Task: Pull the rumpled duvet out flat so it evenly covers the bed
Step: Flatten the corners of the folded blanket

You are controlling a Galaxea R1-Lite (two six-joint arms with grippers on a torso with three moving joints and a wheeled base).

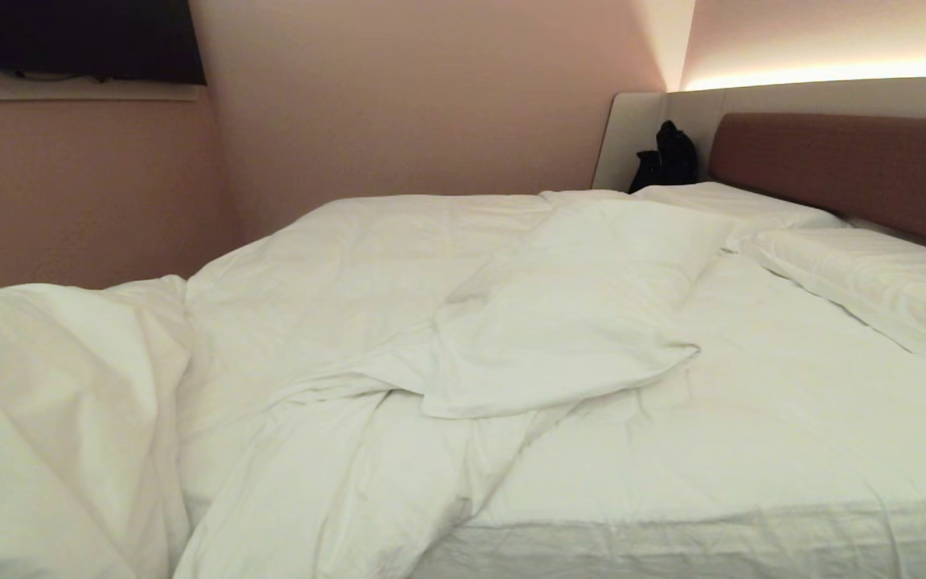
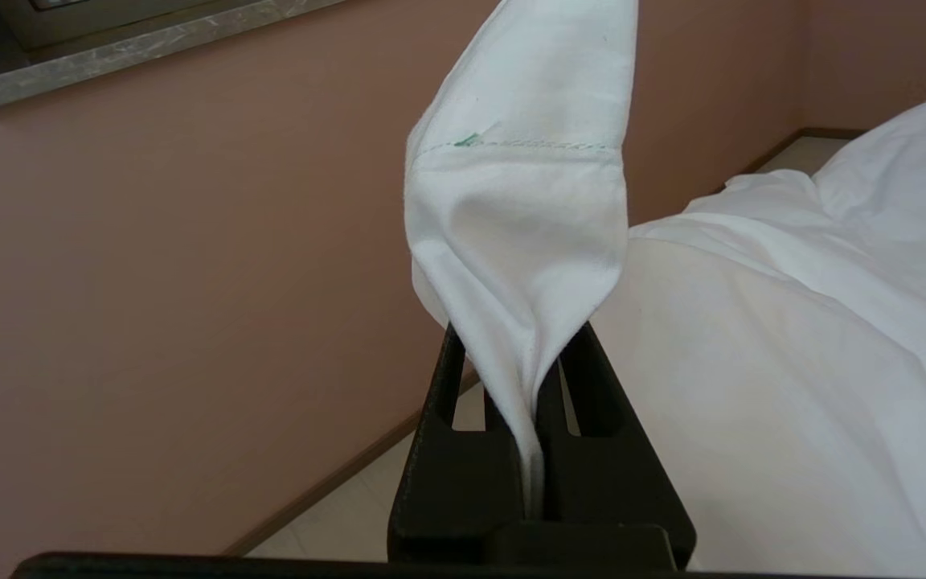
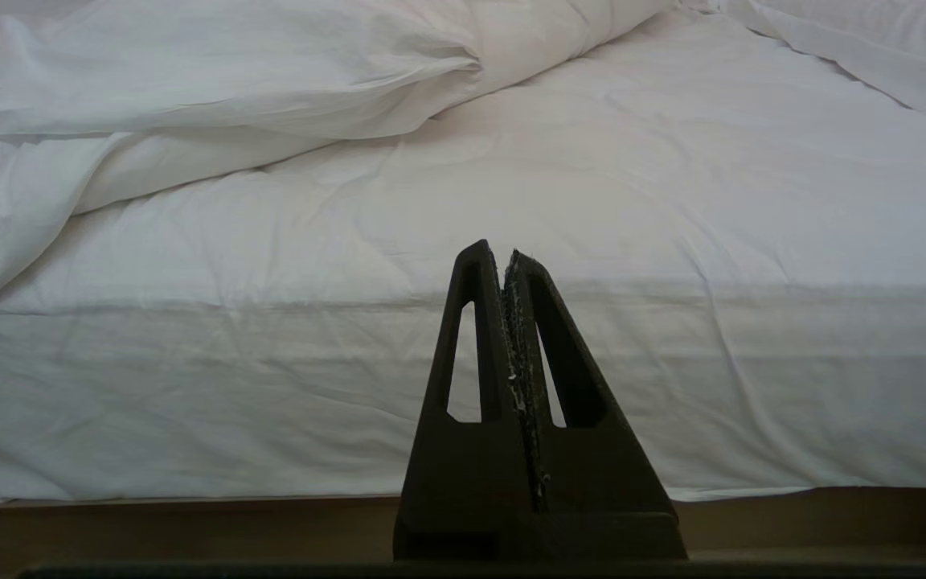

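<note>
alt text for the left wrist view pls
The left gripper has its black fingers shut on a pinched corner of the white duvet, which stands up above them. A pink wall lies behind, with more duvet on one side.

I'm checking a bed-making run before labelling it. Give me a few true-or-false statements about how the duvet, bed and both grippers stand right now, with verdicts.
1. The left gripper is shut on a fold of the duvet. True.
2. The right gripper holds a pillow. False: its fingers are shut on nothing, pointing at the side of the bed.
3. The duvet lies flat over the whole bed. False: in the head view it is rumpled and bunched toward the left, leaving the fitted sheet bare on the right.
4. Two pillows lie by the headboard. True.
5. A dark object sits in the far corner beside the headboard. True.
</note>
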